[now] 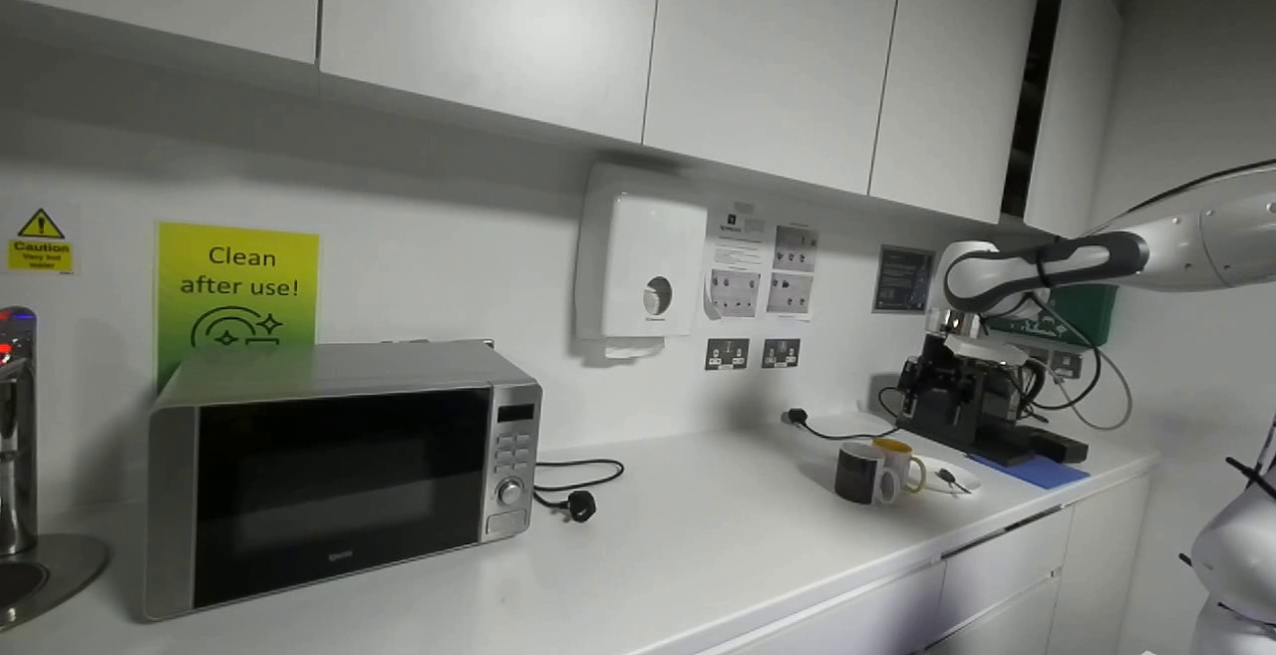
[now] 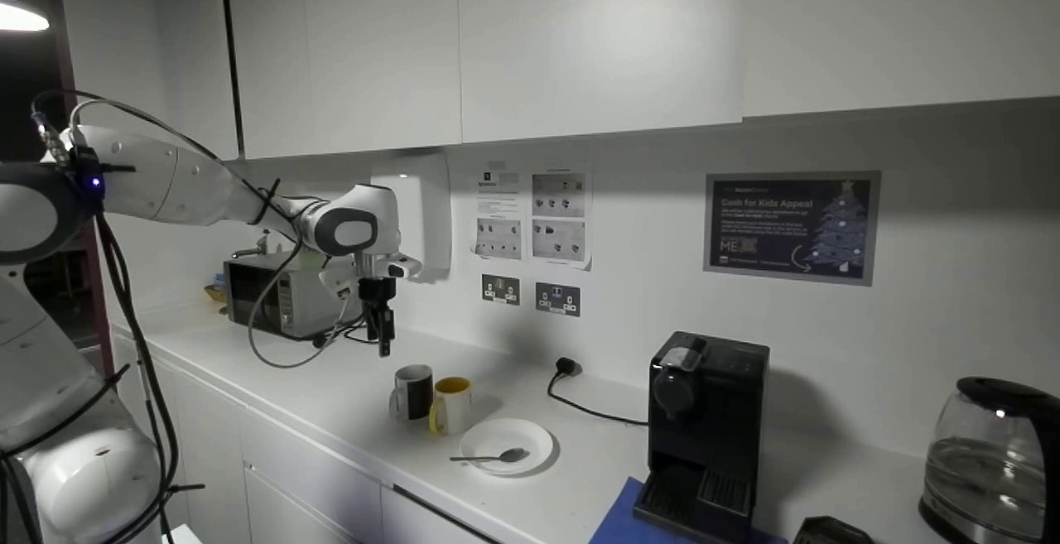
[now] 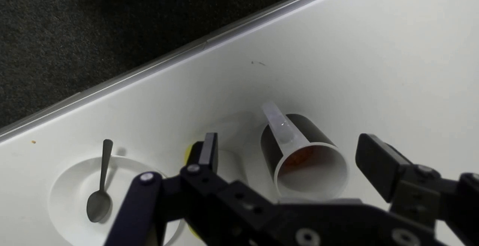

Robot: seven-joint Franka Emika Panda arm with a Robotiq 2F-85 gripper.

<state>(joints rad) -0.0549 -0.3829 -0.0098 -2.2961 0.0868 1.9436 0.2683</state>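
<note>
The pincer (image 3: pixel 289 148) hangs above the counter (image 1: pixel 678 545) with its fingers (image 3: pixel 376 167) spread wide and nothing pinched between them; below it, seen through the gap in the wrist view, a black-and-white mug (image 3: pixel 312 173) stands upright on the counter, clear of both fingers, its white handle turned toward the front edge and an orange-red patch showing inside; a yellow-and-white mug (image 2: pixel 455 410) stands upright just beside it, partly hidden by a finger in that view; next to that mug sits a white plate (image 2: pixel 501 435), with a spoon (image 3: pixel 99 205) lying on it, its stem reaching over the rim; in an exterior view a black coffee machine (image 2: pixel 708 420) stands on a blue mat (image 2: pixel 618 516), with a glass jug (image 2: pixel 981 486) part full of clear liquid farther along; a microwave (image 1: pixel 344 481) stands well apart, toward the opposite end.
</note>
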